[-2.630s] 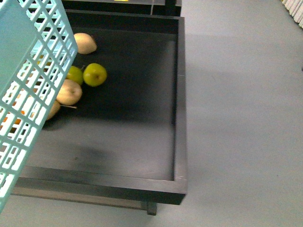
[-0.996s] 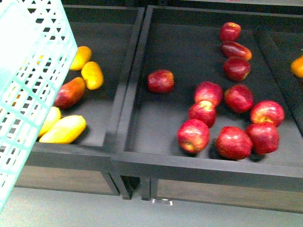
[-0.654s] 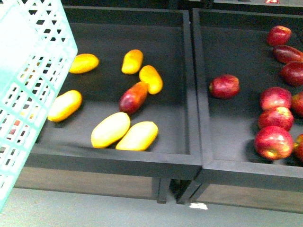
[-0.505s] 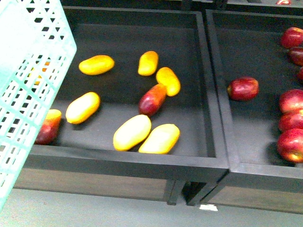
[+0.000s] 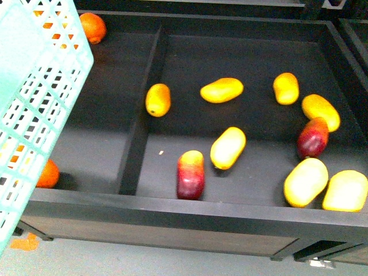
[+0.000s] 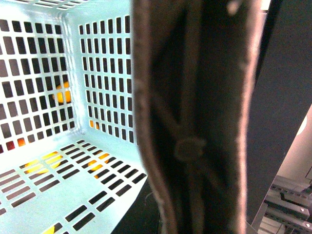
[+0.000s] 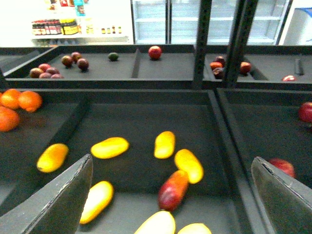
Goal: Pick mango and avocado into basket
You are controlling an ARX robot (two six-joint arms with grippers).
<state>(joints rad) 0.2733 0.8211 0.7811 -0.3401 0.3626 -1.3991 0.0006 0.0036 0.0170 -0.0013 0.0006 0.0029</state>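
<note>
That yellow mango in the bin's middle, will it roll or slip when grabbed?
The mango looks smooth-skinned and glossy, so it may slip in a pinch. It is oval, lying on its side on the flat bin floor, so a sideways nudge would likely roll it.

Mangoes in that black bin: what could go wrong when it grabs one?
The pale yellow mango at the bin's front right corner seems to touch its neighbour, so a pincer finger may not fit between them. The open right pincer faces smooth, rounded fruit that might roll or slip. The basket hides the front view's left side, so a drop could be misjudged.
</note>
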